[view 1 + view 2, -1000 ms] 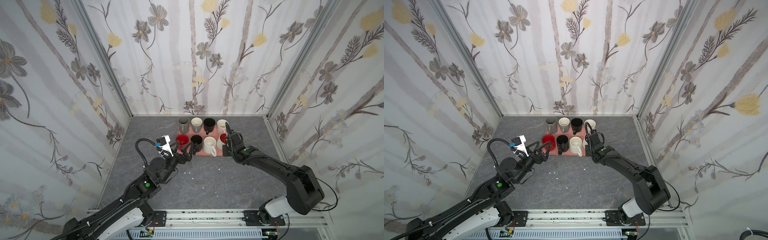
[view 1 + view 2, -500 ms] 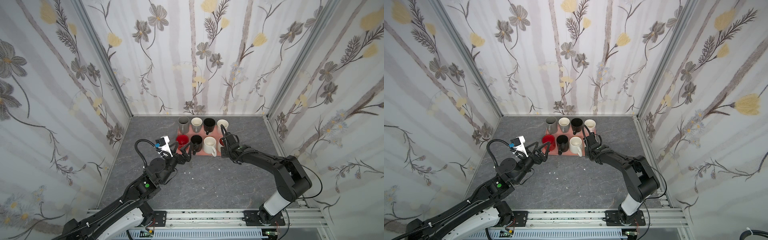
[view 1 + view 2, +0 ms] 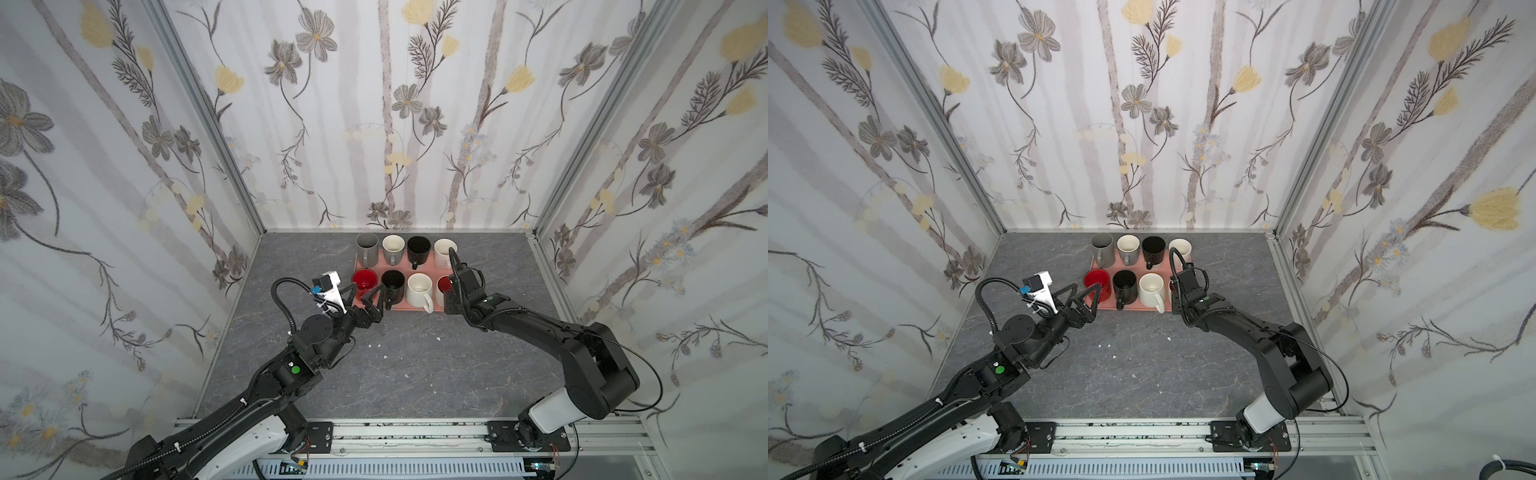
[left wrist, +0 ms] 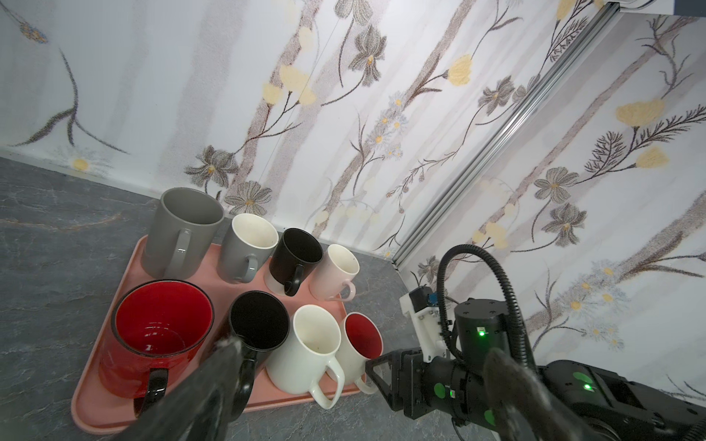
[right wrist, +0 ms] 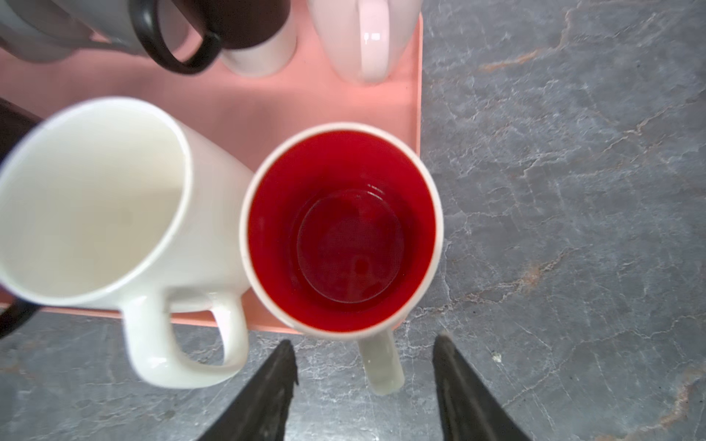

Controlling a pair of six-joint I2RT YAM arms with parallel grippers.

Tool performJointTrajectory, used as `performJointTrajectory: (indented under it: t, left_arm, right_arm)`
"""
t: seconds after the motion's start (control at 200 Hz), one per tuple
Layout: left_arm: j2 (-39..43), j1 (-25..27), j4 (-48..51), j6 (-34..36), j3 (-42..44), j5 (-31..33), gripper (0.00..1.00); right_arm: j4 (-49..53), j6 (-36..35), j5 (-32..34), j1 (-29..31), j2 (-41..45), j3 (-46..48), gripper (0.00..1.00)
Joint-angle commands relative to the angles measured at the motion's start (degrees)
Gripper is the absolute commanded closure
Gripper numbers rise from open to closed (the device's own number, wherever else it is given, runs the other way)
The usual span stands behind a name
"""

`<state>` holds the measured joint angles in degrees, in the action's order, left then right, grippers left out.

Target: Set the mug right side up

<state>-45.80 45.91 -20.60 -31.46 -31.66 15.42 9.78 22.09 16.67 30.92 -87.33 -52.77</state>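
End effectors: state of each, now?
Left end effector: open, empty.
Right end effector: open, astride the handle of the red-lined mug, not gripping.

This is a robot-lab test cell dressed up as a home. Floral wallpaper panels close in three sides, joined by bare aluminium corner posts. A left arm and a right arm, both black, are bolted to an aluminium rail fronting a grey marble-look tabletop, where a pink tray holds mugs.
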Motion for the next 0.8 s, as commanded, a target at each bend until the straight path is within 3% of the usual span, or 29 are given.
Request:
performJointTrajectory:
  t: [0.0, 0.08, 0.16, 0.35, 0.48, 0.559, 0.794]
  left_arm:
    - [-0.7, -0.1, 0.6, 0.7, -1.4, 1.2, 0.00]
    - [-1.6, -0.1, 1.5, 0.9, -2.4, 3.3, 0.00]
    - [-3.0, -0.9, 2.9, 0.7, -4.2, 5.7, 0.00]
    - [-8.9, -5.7, 4.9, 2.9, -9.7, 9.3, 0.00]
    - [-15.7, -7.8, 6.4, 7.1, -13.7, 19.1, 0.00]
    - [-20.0, -9.7, 5.4, 11.3, -15.3, 19.8, 0.00]
    - [-26.0, -16.7, -12.9, 21.7, -10.5, 21.9, 0.00]
  right_arm:
    - [-1.1, 1.0, 0.8, 0.1, 3.2, 0.8, 0.26]
    - [-2.2, 1.4, 0.4, 0.0, 6.5, 2.0, 0.17]
    - [-4.3, 1.6, 0.2, 0.0, 10.1, 3.9, 0.00]
    - [-10.6, 1.7, 2.2, 0.0, 18.7, 9.2, 0.00]
    - [-11.1, 2.4, 4.6, 0.1, 21.0, 11.0, 0.00]
    - [-10.1, 3.0, 6.0, 0.0, 21.3, 10.9, 0.00]
    - [-10.0, 3.6, 8.4, 0.0, 22.3, 12.0, 0.00]
